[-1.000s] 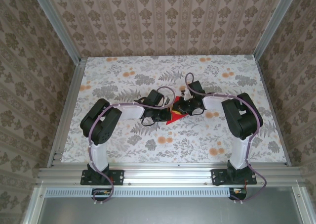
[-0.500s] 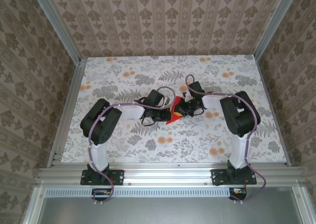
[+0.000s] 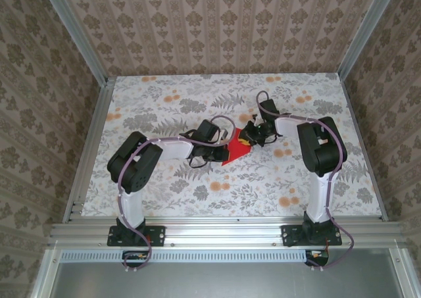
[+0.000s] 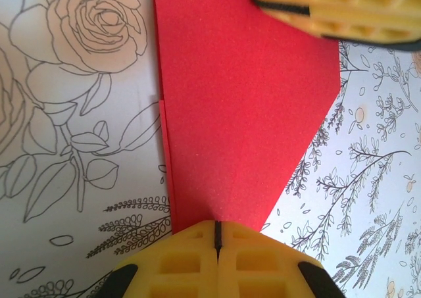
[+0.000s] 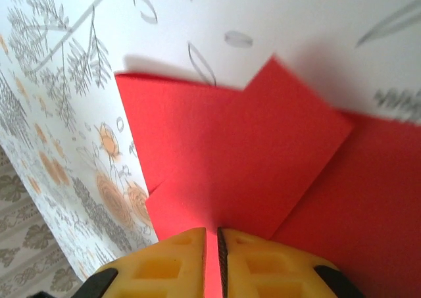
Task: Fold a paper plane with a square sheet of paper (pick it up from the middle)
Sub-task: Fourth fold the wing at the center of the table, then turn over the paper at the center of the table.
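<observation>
The table (image 3: 164, 100), covered in a floral print, is lying inside an enclosure of patterned walls (image 3: 223, 22) and aluminium rails. The left arm (image 3: 135, 163) and the right arm (image 3: 320, 153) are both reaching inward toward the middle of the table, where their wrists are meeting over the red paper sheet (image 3: 235, 154).

The sheet is lying near the table's centre, between the two grippers, already partly folded. In the left wrist view it is showing a long straight edge on one side and a slanted edge on the other, tapering toward the near fingers.

The left gripper (image 4: 216, 235) is sitting clenched, its yellow fingers pressed together with their tips meeting the narrow end of the sheet; I cannot tell whether any paper is caught between them.

The right gripper (image 5: 212, 242) is moving over the sheet, a thin strip of red showing between its nearly closed fingers. A folded flap is lying just beyond them on the layer below.
</observation>
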